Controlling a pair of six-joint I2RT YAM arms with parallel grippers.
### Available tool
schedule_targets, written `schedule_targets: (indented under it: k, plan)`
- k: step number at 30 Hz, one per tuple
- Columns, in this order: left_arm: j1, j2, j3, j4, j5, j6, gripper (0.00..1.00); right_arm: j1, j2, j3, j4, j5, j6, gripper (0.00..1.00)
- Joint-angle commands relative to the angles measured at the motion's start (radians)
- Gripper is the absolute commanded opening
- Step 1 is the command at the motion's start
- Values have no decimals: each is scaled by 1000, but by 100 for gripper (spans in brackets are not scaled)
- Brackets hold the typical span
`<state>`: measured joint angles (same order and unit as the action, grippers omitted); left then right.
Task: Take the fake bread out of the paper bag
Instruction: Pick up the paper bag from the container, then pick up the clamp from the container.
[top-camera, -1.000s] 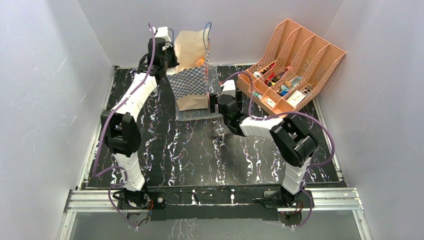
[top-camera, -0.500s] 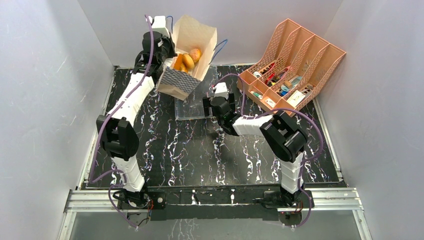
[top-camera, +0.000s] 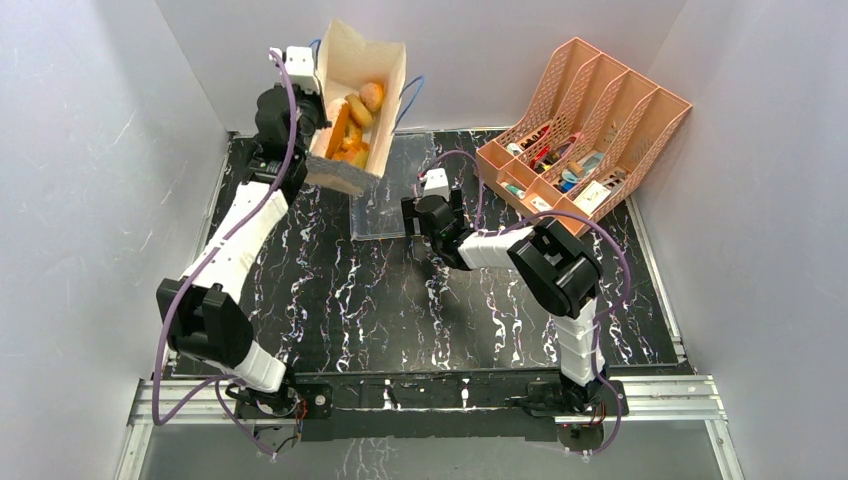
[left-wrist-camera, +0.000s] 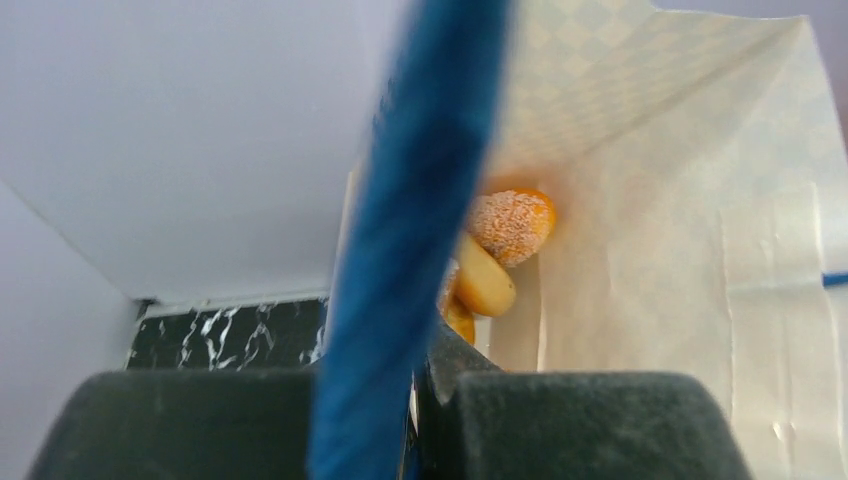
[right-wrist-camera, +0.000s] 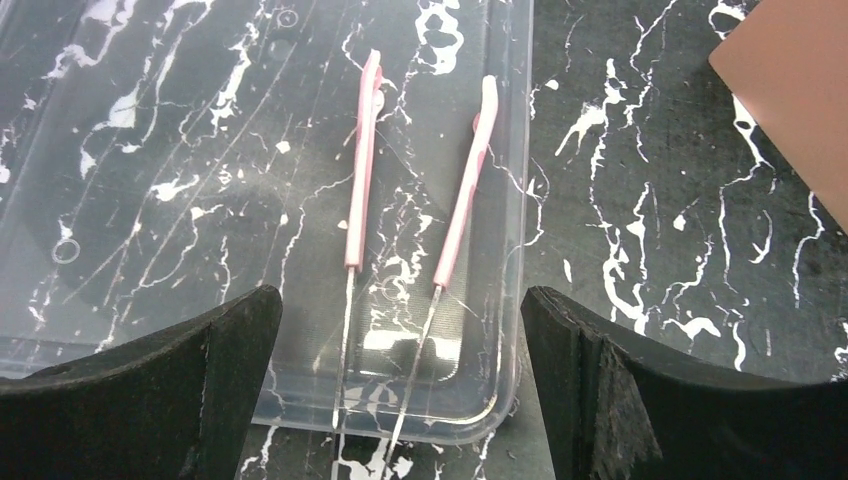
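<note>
- The left end effector (top-camera: 308, 112) is clenched on one rim of the paper bag (top-camera: 385, 65). The blue cord handle (left-wrist-camera: 400, 250) runs up between its fingers. Pinching the edge rather than the middle leaves the bag's mouth unblocked.
- The bag hangs from that single grip at the back left, tilted and apparently off the bench (top-camera: 400, 310). This turns its open inside toward the overhead camera.
- The bread (top-camera: 355, 115) is all inside the bag, bunched against the wall nearest the gripped rim, and none is out yet. The left wrist view shows a sugared round bun on top with longer rolls beneath.
- The right end effector (right-wrist-camera: 400, 300) is released, jaws wide, and sits low over a corner of the clear tray (right-wrist-camera: 505, 200). The tray holds only two thin pink sticks (right-wrist-camera: 360, 170).
- The tray lies just beside the bag's base, so it is probably where the bread will land.
- The tilt could be for tipping the bread out or for letting the free arm reach in; I cannot tell which.
- With only one edge pinched, the paper could tear or the bag could swing.
</note>
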<state>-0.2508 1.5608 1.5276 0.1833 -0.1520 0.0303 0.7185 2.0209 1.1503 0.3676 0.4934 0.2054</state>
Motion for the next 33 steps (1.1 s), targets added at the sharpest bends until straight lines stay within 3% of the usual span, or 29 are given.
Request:
schedule_targets:
  k: [1,10,21,26,33]
  plan:
    - [0,-105,-113,157,-58,123,0,7,26,55,52,-9,8,89]
    - [2,-188,-286,271,-121,195,0,8,62,83,40,-4,32,81]
    - [9,-242,-375,350,-187,192,0,8,101,104,26,-14,57,73]
    - [15,-252,-405,381,-221,188,0,8,120,119,16,-20,63,59]
    - [25,-251,-464,436,-285,178,0,9,127,130,-10,-2,75,31]
